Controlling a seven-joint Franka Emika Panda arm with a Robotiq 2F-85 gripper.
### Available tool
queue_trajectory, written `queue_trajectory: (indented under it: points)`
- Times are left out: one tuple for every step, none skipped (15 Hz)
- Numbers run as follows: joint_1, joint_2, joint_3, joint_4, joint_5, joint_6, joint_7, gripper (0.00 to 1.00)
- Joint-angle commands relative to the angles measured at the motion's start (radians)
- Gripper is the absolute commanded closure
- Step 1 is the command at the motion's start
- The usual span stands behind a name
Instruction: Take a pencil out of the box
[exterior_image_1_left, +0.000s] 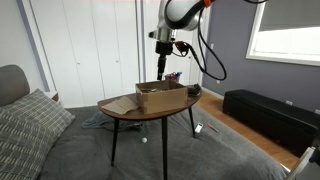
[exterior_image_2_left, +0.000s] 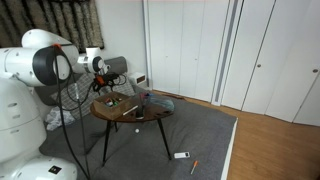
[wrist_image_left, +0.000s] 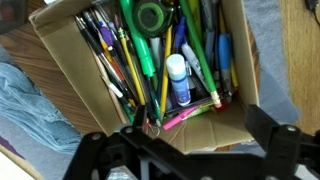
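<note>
The brown cardboard box (wrist_image_left: 215, 122) lies open below me in the wrist view, packed with several pencils, pens and markers, a green tape roll (wrist_image_left: 151, 16) and a white glue stick (wrist_image_left: 178, 80). A yellow pencil (wrist_image_left: 164, 78) lies near the middle of the pile. My gripper (wrist_image_left: 195, 140) is open and empty, its two dark fingers spread above the near end of the box, apart from the contents. In both exterior views the gripper (exterior_image_1_left: 160, 66) (exterior_image_2_left: 110, 82) hangs above the box (exterior_image_1_left: 160, 96) (exterior_image_2_left: 119, 104) on the round wooden table (exterior_image_1_left: 118, 108) (exterior_image_2_left: 152, 116).
A blue cloth (wrist_image_left: 30, 95) lies below the table. A bed with a plaid pillow (exterior_image_1_left: 30, 125) stands beneath the table, and a black bench (exterior_image_1_left: 265, 110) under the window. Small items (exterior_image_2_left: 181, 155) lie on the grey bed cover.
</note>
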Motion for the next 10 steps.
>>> queue_trajectory:
  points:
    - [-0.024,0.062,0.022,0.039,0.030,0.052,-0.054,0.00]
    - [-0.026,0.074,0.025,0.041,0.033,0.067,-0.064,0.00]
    - [-0.028,0.087,0.028,0.044,0.032,0.086,-0.072,0.04]
    - [-0.028,0.102,0.031,0.050,0.028,0.095,-0.078,0.11]
    - [-0.030,0.114,0.034,0.054,0.029,0.104,-0.086,0.17]
    - [-0.031,0.126,0.037,0.059,0.028,0.110,-0.091,0.26]
    - [-0.031,0.137,0.040,0.063,0.027,0.114,-0.097,0.37]
    - [-0.033,0.147,0.043,0.068,0.026,0.118,-0.101,0.43]
    - [-0.034,0.157,0.045,0.072,0.023,0.127,-0.102,0.47]
    - [-0.033,0.166,0.045,0.076,0.014,0.134,-0.099,0.53]
